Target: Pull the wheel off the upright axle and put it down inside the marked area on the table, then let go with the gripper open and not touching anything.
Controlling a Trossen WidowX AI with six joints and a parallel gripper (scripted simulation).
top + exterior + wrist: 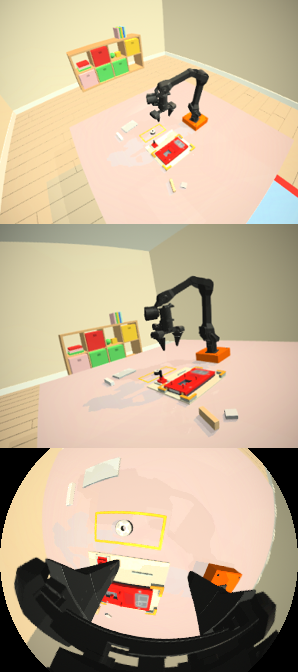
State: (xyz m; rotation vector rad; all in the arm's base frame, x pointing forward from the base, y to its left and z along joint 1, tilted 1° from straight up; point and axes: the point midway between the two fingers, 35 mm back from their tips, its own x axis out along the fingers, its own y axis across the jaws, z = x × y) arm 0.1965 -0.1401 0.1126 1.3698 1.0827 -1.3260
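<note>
The small white wheel (153, 132) (121, 528) lies flat inside the yellow marked rectangle (142, 137) (129, 512) on the pink table top. The upright axle (154, 145) (161, 379) stands on its red foot just in front of the rectangle, at the corner of the red board (173, 150) (190, 380) (129, 597). My gripper (163, 114) (170, 345) (154, 568) is wide open and empty. It hangs well above the rectangle and touches nothing.
The arm's orange base (195, 121) (212, 354) (222, 576) stands right of the board. A flat grey-white plate (129, 126) and a small white block (119, 136) lie left of the rectangle. A wooden block (173, 186) and a small white block (183, 185) lie nearer. A shelf (105, 61) stands by the wall.
</note>
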